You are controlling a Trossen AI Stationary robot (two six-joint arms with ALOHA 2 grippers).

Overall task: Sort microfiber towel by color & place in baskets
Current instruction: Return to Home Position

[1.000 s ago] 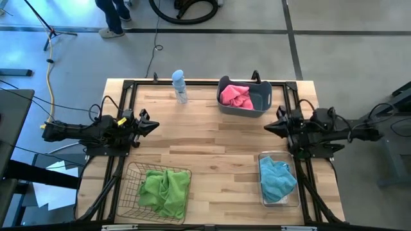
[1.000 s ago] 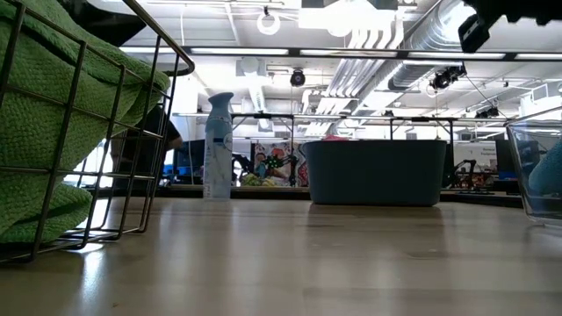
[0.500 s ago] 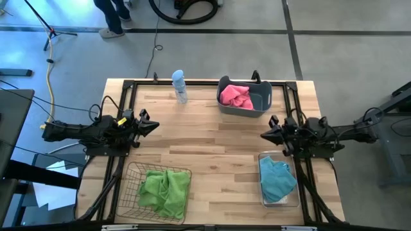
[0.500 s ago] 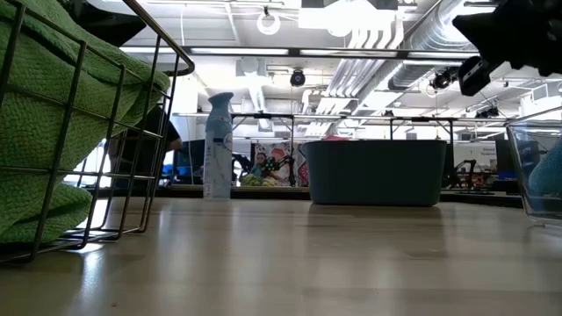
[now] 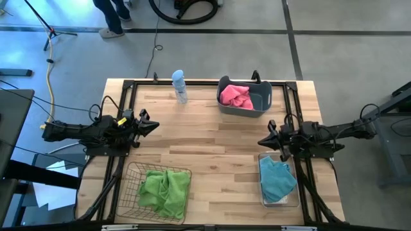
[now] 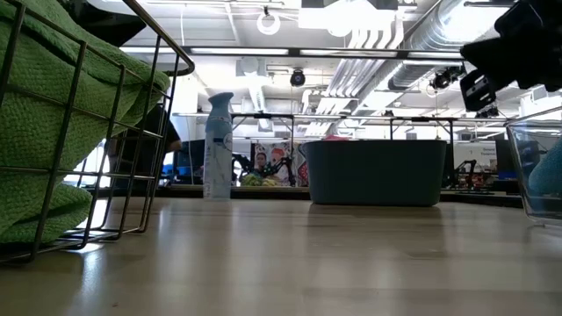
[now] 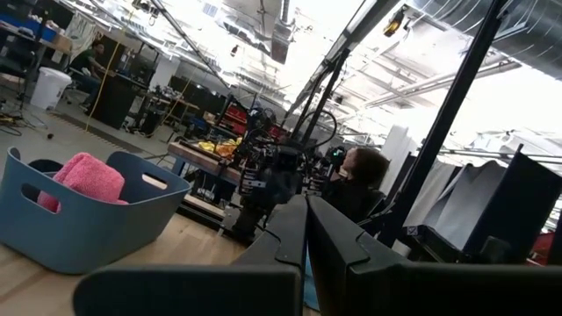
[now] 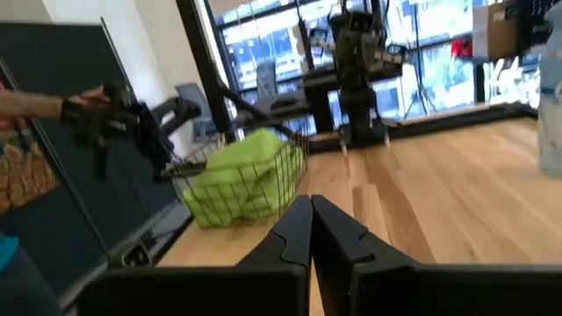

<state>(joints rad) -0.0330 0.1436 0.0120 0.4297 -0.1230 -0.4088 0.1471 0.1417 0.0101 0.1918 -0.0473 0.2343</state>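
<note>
The three towels lie bunched in the baskets: a green towel (image 5: 166, 190) in the wire-mesh basket (image 5: 128, 172) at the near left, a pink towel (image 5: 235, 95) in the blue-grey tub (image 5: 263, 99) at the far side, and a blue towel (image 5: 276, 179) in the clear bin (image 5: 289, 200) at the near right. My left gripper (image 5: 155, 126) hangs shut over the table's left side, pointing right. My right gripper (image 5: 261, 141) is shut above the table's right side, just beyond the clear bin, pointing left. Neither holds anything.
A pale blue spray bottle (image 5: 180, 86) stands upright at the far edge, left of the tub. Bare wooden tabletop (image 5: 205, 147) lies between the two grippers. Black frame rails run along the left and right sides. A person's legs show on the floor beyond the table.
My right gripper has sunk toward the table and drifted a little toward the near edge, closer to the clear bin, staying shut with nothing in it. The towels and baskets have kept their places.
</note>
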